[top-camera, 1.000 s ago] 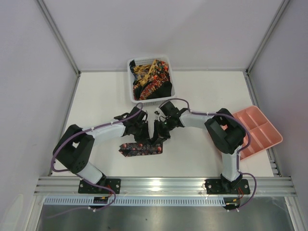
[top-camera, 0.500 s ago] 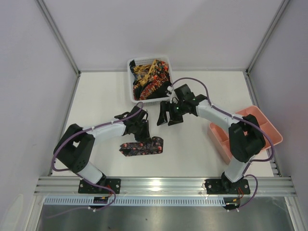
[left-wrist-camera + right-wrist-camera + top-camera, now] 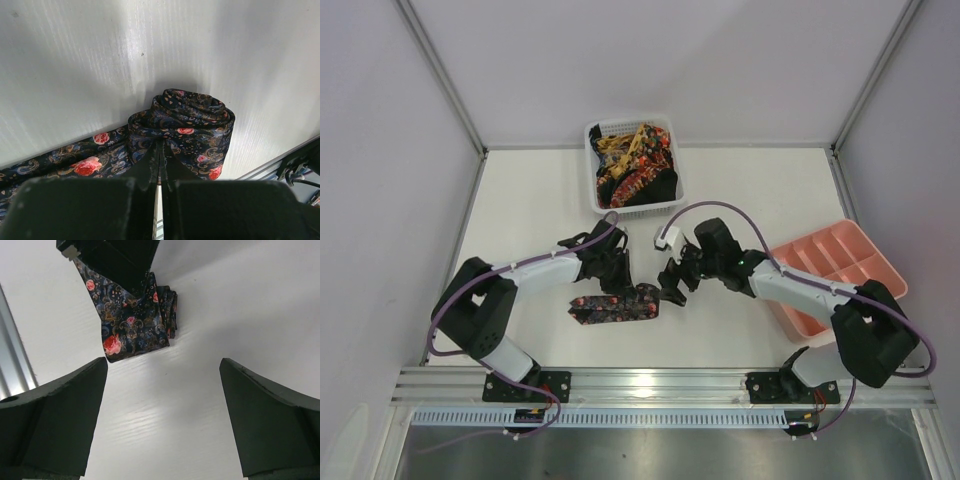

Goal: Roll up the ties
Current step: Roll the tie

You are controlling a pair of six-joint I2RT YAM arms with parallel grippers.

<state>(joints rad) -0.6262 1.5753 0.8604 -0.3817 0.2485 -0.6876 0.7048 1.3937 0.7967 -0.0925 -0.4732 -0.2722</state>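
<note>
White tabletop [image 3: 520,200]: tie [image 3: 600,308] lies left-right, rolled end rightward; left hand [image 3: 619,289] closed, apparently pinching roll; right hand [image 3: 672,291] wide open, empty, just right of roll

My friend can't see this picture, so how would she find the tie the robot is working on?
Start at the white table, just in front of the white basket heaped with ties. There, at the left gripper, lies one dark tie with red roses. Unlike the basket's jumble, it lies alone on the table, one end wound into a roll.
</note>
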